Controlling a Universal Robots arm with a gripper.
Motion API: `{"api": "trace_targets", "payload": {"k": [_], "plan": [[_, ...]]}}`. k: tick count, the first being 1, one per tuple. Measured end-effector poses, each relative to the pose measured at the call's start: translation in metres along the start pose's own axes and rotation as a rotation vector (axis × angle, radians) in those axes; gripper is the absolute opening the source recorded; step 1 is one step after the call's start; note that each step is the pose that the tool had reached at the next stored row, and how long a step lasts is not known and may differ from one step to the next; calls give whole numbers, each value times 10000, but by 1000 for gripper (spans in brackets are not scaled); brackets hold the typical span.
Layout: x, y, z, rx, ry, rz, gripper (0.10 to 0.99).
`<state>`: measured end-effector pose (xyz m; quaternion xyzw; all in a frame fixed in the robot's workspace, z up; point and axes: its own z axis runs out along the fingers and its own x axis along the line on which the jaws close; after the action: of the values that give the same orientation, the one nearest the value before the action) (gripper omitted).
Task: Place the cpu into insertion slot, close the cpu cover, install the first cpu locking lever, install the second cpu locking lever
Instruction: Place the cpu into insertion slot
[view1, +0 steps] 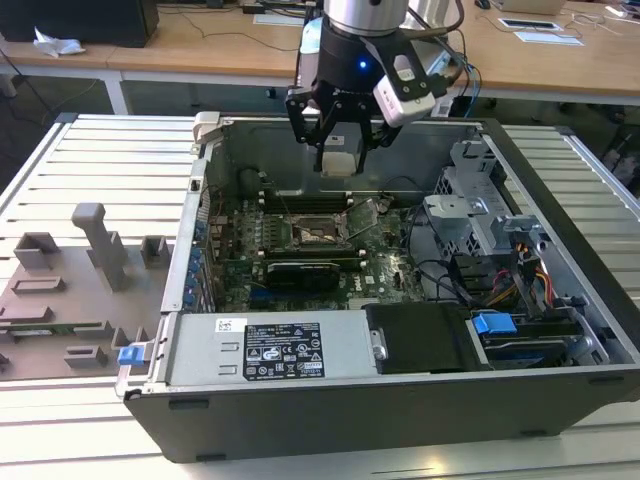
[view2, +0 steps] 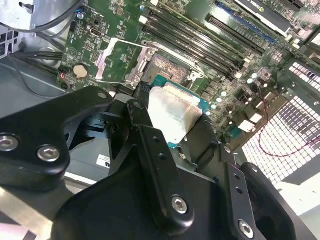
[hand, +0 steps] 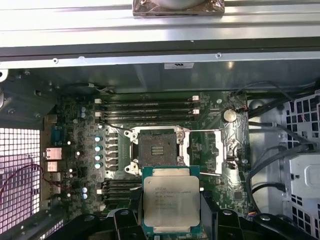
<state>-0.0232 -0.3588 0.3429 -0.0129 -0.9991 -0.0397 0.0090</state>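
the gripper (view1: 338, 155) hangs over the far half of the open computer case (view1: 560, 395). its black fingers (view2: 150, 145) are clamped on 2 opposite edges of the cpu (hand: 171, 204), which is held flat in the air with its silver top and thin green rim facing both wrist cameras.

in the exterior view the chip sits at 12 o'clock from the insertion slot (hand: 157, 150) and well above the motherboard (view1: 390, 280), touching nothing but the fingers. the slot's dark pin-grid recess lies bare inside its steel frame. the cpu cover (view2: 100, 64) is swung open – in the exterior view it stands tilted at about 2 o'clock from the slot, and green board shows through its square window in the second wrist view.

around the slot in the exterior view:
- the long memory slots (hand: 150, 106) run just beside it at 12 o'clock
- the long black graphics card (view1: 300, 272) lies at 6 o'clock
- the labelled power supply (view1: 270, 350) is farther out at 6 o'clock, along the case's near wall
- a metal drive cage (view1: 480, 215) with cables stands at 3 o'clock

outside the case, at 9 o'clock, a grey fixture tray (view1: 60, 300) (several moulded holders rise from it) rests on the slatted metal table (view1: 110, 150).
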Motion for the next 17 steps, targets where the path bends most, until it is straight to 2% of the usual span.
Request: {"api": "trace_targets", "payload": {"k": [17], "plan": [[-4, -14, 174, 1, -1, -1, 541]]}}
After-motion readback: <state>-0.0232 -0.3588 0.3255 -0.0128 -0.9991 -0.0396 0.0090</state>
